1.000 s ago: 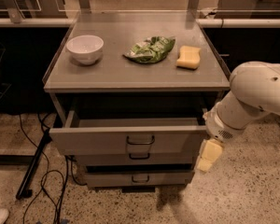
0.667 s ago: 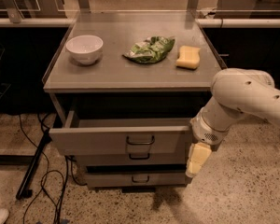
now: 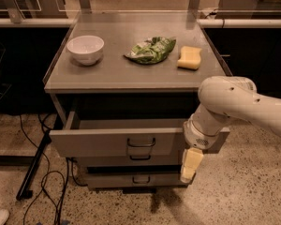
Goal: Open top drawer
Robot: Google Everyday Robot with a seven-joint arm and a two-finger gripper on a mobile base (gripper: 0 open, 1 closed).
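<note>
The top drawer (image 3: 103, 142) is a wide grey metal drawer with a small loop handle (image 3: 141, 143) in the middle of its front. It stands pulled out from the cabinet, and its dark inside shows behind the front panel. Two narrower drawer fronts (image 3: 136, 178) sit below it. My white arm reaches in from the right. My gripper (image 3: 189, 165) hangs pointing down in front of the drawer's right end, right of the handle and not touching it.
On the cabinet top (image 3: 107, 76) stand a white bowl (image 3: 85, 48), a green chip bag (image 3: 151, 49) and a yellow sponge (image 3: 189, 57). Black cables (image 3: 35, 172) and a stand leg lie on the floor to the left. Dark counters flank the cabinet.
My arm and gripper have moved left, from beyond the drawer's right edge to in front of its right end. The drawer has stayed open.
</note>
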